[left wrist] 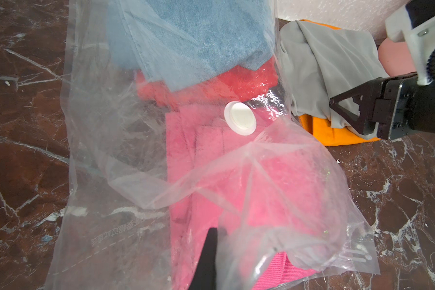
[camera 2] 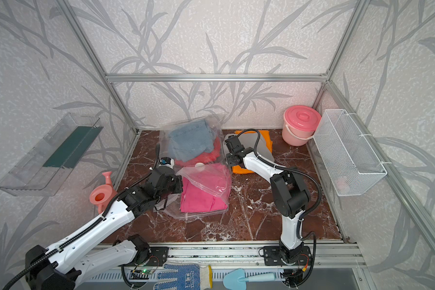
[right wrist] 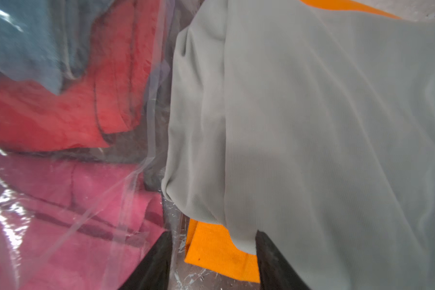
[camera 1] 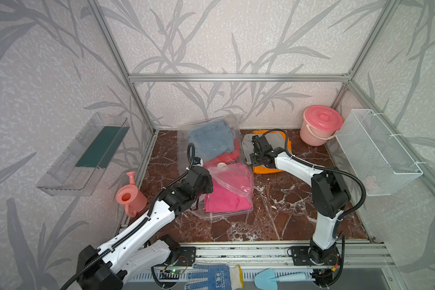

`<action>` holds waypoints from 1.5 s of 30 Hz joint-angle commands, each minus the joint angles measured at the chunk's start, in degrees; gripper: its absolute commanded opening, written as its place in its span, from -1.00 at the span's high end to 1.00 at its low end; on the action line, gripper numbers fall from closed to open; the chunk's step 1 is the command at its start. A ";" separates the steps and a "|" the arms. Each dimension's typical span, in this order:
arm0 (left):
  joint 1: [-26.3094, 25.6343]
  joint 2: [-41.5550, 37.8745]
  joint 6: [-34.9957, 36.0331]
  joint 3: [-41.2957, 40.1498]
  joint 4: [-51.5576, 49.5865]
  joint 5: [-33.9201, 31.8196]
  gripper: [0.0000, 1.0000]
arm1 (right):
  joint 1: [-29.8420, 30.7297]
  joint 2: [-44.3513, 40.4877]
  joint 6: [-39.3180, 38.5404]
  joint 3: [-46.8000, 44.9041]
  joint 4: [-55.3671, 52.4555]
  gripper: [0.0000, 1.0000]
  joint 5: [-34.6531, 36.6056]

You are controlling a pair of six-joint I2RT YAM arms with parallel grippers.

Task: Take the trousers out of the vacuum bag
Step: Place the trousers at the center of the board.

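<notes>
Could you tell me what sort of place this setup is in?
Probably a staged robot test cell: wallpapered panels in an aluminium frame, a marble-look floor, and props like the pink bucket and watering can.

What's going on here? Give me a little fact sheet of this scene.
Inside clear crinkly plastic vacuum bag: blue denim trousers, red trousers, hot pink trousers nearest its mouth
Outside: grey trousers lying on orange trousers
Left hand: shut, pinching the bag's film
Right hand: open, at the grey trousers' edge
</notes>
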 commanded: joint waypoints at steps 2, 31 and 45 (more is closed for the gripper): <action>0.42 -0.82 -0.12 -0.33 0.35 -1.46 1.00 | 0.52 0.51 -2.41 1.02 -1.59 -0.08 5.27; 0.59 0.42 -0.12 0.13 0.56 -1.29 1.00 | -0.17 4.06 0.58 1.58 2.68 0.96 4.42; 0.69 0.50 -0.03 -0.01 0.78 -0.95 1.00 | 0.43 3.79 7.05 1.72 3.44 0.91 -3.58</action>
